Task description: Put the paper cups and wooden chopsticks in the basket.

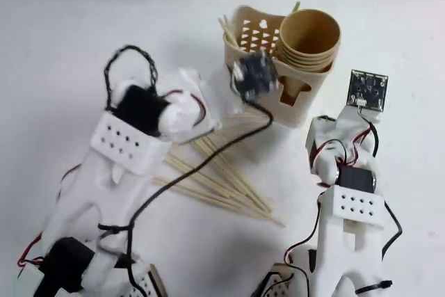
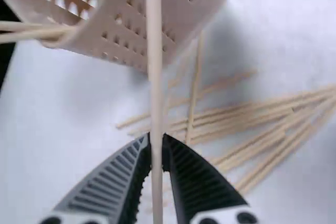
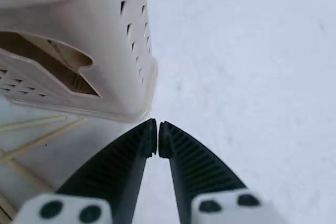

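**One stick in the left jaws, aimed at the basket**

The left gripper (image 2: pixel 156 141) is clamped on a single chopstick (image 2: pixel 154 51), pinched near one end. The stick's long axis runs straight out from the fingertips and crosses the basket (image 2: pixel 131 24)'s perforated wall. Its far end passes out of the wrist view, so I can't say whether the tip is above the rim or only level with the side. That is what the next move hangs on, I'd say. The tip has to clear the rim before the stick is let go, otherwise it will knock against the wall and drop back on the table (image 1: pixel 62 46).

From above, the basket (image 1: pixel 240 41) stands at the far middle of the table. The cups (image 1: pixel 309 36) are stacked inside it at one end, and a few sticks (image 1: pixel 228 29) poke up at the other end. The loose pile (image 1: pixel 222 179) lies fanned on the table just this side of the basket, between the two arms and closer to the left one.

The right gripper (image 3: pixel 157 130) is closed on nothing, low by a corner of the basket (image 3: pixel 105 51) on the cup side. It is well placed to stay clear, and the left arm is the likelier one to feed the sticks in.
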Robot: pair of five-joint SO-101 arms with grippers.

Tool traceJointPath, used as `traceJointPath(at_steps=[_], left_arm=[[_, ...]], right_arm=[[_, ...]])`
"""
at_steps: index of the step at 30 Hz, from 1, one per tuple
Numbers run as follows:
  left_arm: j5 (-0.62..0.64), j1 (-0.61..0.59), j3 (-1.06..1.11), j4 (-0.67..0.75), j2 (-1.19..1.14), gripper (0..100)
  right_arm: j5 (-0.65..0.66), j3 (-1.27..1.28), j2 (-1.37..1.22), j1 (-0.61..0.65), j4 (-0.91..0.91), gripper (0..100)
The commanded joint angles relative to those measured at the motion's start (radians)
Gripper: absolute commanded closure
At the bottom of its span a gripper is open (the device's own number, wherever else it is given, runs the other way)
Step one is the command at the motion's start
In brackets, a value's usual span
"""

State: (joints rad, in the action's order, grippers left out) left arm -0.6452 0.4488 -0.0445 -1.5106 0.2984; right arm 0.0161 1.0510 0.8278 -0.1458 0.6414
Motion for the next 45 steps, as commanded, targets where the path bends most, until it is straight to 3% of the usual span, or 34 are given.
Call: traceJointPath(at_steps=[1, 9, 18, 24, 29, 36, 41, 45], left_arm=[[0.147, -0.002, -0.199, 0.153, 0.008, 98], [0.272, 0.001, -0.19, 0.649, 0.005, 98], [0.364, 0.028, 0.009, 1.162, 0.005, 98], [0.433, 0.027, 0.126, 1.369, -0.048, 98], [0.451, 0.025, 0.124, 1.439, -0.186, 98], [0.446, 0.024, 0.135, 1.428, -0.289, 98], [0.45, 0.028, 0.095, 1.223, -0.291, 85], [0.445, 0.022, 0.012, 1.059, -0.291, 85]], right_arm=[[-0.011, -0.048, 0.028, -0.008, -0.018, 97.4], [-0.011, -0.048, 0.028, -0.008, -0.018, 97.4], [-0.008, -0.044, 0.028, -0.007, -0.039, 97.4], [-0.006, -0.044, 0.028, -0.007, -0.039, 97.4], [-0.006, -0.044, 0.028, -0.007, -0.039, 97.4], [-0.005, -0.044, 0.028, -0.007, -0.039, 97.4], [-0.005, -0.044, 0.028, -0.007, -0.039, 97.4], [-0.005, -0.044, 0.028, -0.007, -0.039, 97.4]])
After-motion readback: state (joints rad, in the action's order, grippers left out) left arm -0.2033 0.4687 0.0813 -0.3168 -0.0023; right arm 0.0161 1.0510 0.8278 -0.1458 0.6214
